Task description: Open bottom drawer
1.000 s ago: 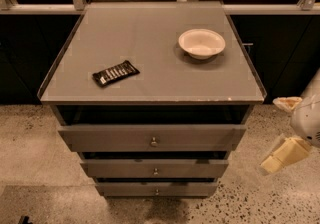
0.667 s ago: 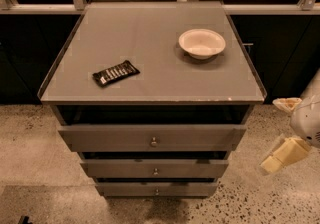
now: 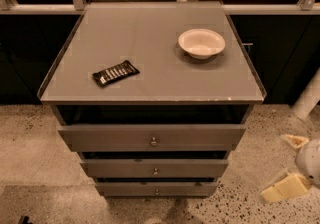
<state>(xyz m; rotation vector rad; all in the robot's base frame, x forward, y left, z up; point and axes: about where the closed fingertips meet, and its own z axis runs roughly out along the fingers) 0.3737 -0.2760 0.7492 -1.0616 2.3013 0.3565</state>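
The grey cabinet has three stacked drawers. The bottom drawer is the slimmest one, just above the floor, with a tiny round metal knob at its centre, and its front sits close under the middle drawer. My gripper hangs at the far right edge of the view, well to the right of the cabinet and about level with the lower drawers. Its two cream fingers are spread apart with nothing between them. It touches nothing.
On the cabinet top lie a white bowl at the back right and a dark snack bar at the left. The top drawer is the widest. Speckled floor surrounds the cabinet, and dark panels with a railing stand behind it.
My gripper has dropped lower at the right edge of the view. The cabinet, drawers, bowl and snack bar have not moved.
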